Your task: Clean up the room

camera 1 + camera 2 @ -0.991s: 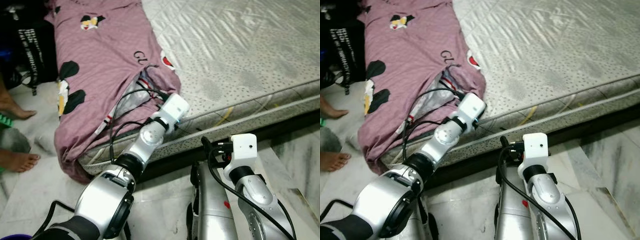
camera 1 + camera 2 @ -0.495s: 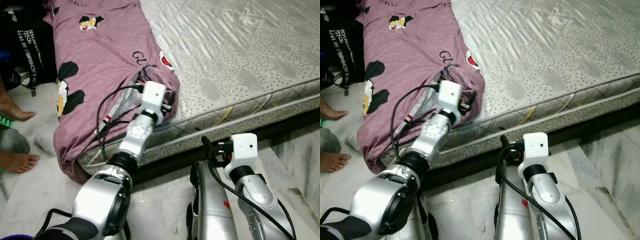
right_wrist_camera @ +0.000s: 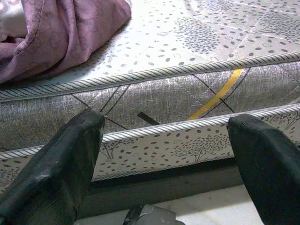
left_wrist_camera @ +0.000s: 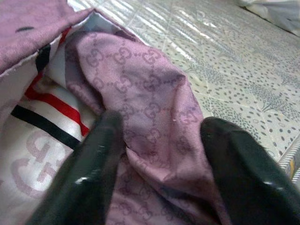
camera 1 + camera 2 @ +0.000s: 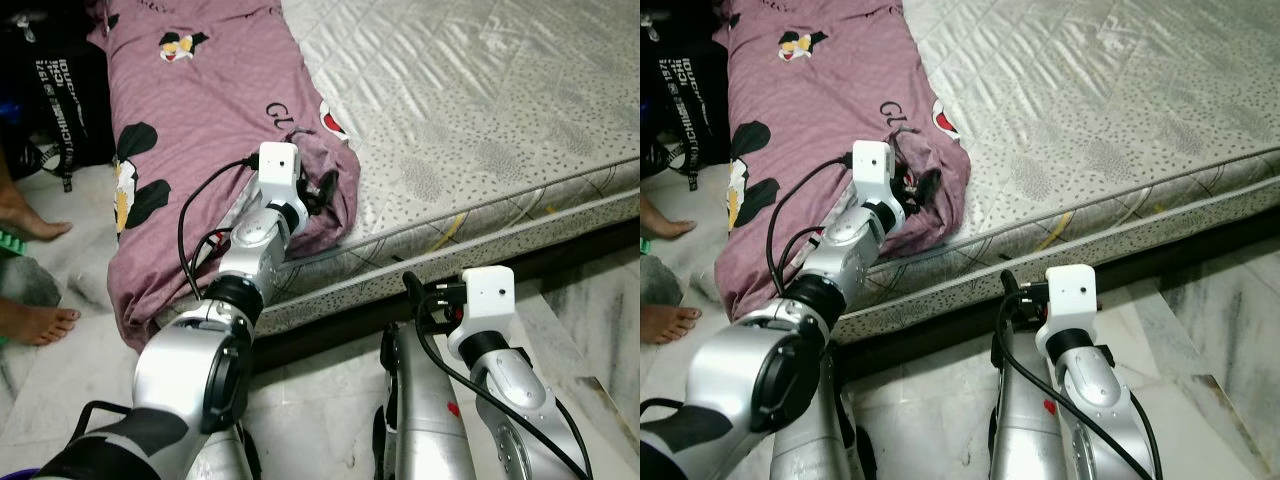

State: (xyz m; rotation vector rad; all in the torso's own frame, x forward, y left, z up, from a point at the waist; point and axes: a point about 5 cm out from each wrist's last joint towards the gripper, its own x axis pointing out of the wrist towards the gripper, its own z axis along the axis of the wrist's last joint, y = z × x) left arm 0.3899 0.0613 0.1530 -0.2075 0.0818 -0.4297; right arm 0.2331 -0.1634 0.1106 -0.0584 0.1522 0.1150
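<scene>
From the left eye view, the left arm has swung in off the mattress edge within the last second, and now its left claw is up on the near corner of the purple sheet. That looks like the start of a grab to tidy the bedding. The sheet lies along the left side of the mattress, its long axis running from the far end of the bed toward the robot, with the near end spilling over the edge to the floor. A person's bare foot rests on the tiles nearby.

Right eye view: same story, and the right claw hangs low in front of the bed, idle.

Left wrist view: here's the detail. The two black fingers stand apart with a ridge of purple cloth bunched between them, not yet pinched; a white lining with red and black stripes peeks out beside it.

Right wrist view: fingers spread wide, nothing between them, facing the mattress side with its yellow stripe.
</scene>
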